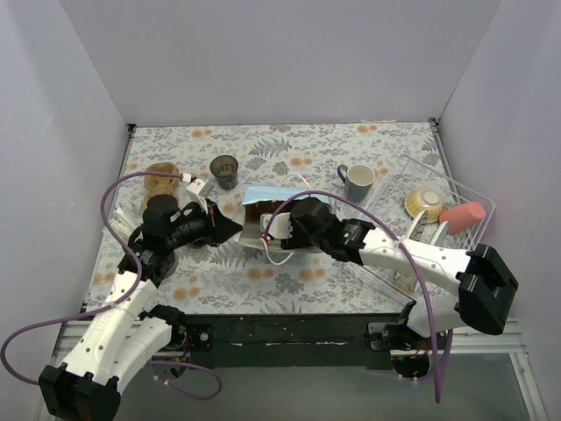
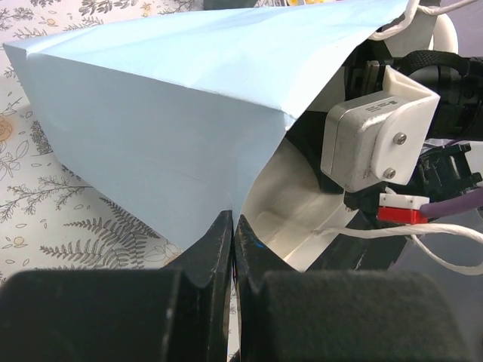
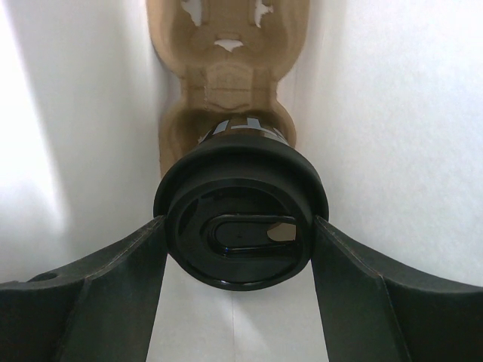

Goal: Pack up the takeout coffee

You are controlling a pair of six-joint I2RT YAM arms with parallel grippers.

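The takeout coffee (image 3: 240, 226), a brown paper cup with a black lid, stands inside the light-blue paper bag (image 1: 267, 196) in a pocket of a brown cardboard cup carrier (image 3: 226, 75). My right gripper (image 3: 240, 223) reaches into the bag and is shut on the cup, with a finger against each side of the lid. My left gripper (image 2: 232, 220) is shut on the rim of the bag (image 2: 166, 113) at its left side and holds the mouth open. In the top view the cup is hidden by the bag and my right wrist (image 1: 308, 219).
A grey handled mug (image 1: 358, 181) and a dark grey cup (image 1: 225, 171) stand behind the bag. A clear rack (image 1: 456, 189) at the right holds a yellow bowl (image 1: 424, 203) and a pink item (image 1: 462, 217). A brown item (image 1: 162, 180) lies far left.
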